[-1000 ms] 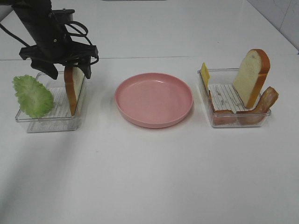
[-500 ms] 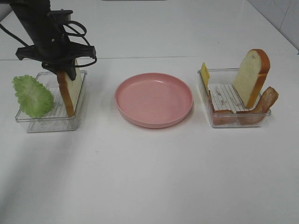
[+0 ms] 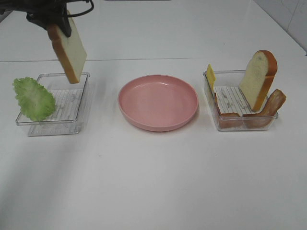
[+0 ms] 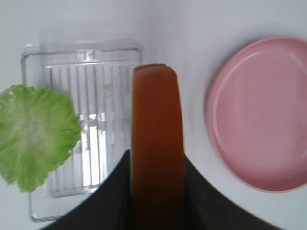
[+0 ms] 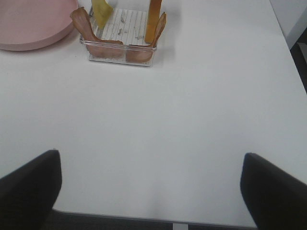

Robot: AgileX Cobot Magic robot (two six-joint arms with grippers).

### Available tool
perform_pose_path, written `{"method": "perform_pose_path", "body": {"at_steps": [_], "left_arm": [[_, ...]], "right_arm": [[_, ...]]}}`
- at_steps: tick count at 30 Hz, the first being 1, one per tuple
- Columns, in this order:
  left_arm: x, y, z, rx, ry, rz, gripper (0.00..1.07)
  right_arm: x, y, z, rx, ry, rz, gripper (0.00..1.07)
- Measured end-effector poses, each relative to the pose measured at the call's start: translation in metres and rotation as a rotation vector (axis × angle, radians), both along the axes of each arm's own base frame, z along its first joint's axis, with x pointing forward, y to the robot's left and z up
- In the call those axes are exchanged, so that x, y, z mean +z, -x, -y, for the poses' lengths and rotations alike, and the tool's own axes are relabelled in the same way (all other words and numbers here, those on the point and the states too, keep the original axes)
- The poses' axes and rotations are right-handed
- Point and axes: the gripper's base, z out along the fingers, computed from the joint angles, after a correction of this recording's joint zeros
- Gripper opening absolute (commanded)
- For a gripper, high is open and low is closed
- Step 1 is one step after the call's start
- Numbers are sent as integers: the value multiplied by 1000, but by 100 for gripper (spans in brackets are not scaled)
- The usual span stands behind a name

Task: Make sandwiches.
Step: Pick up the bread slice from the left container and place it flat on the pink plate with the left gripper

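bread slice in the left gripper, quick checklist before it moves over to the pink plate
1. Grip: left gripper shut on the bread slice at its crust: ok.
2. Clearance: slice hangs above the left tray, free of it: ok.
3. Snag: lettuce rests on that tray's edge, apart from the slice: ok.
4. Target: pink plate holds nothing: ok.
5. Other arm: right gripper open, well back from the plate: ok.
6. Grip firm enough for the carry: cannot tell.
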Motion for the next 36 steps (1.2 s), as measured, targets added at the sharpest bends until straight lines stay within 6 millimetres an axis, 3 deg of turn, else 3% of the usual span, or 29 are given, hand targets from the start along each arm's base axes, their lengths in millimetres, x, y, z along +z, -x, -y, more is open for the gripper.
{"method": "perform_pose_path", "body": {"at_steps": [11, 16, 17, 24, 36], "left_arm": [[-3, -6, 26, -88, 251, 28, 0], [-37, -16, 54, -187, 376, -13, 0], [-37, -16, 54, -187, 376, -13, 0], [-85, -21, 87, -279, 404, -51, 0], [-119, -30, 122, -215, 458, 31, 0]], "right_arm": [[0, 0, 0, 0, 0, 0, 99], [0, 0, 0, 0, 0, 0, 99], [0, 0, 0, 0, 0, 0, 99], [0, 0, 0, 0, 0, 0, 99], [0, 0, 0, 0, 0, 0, 99]]}}
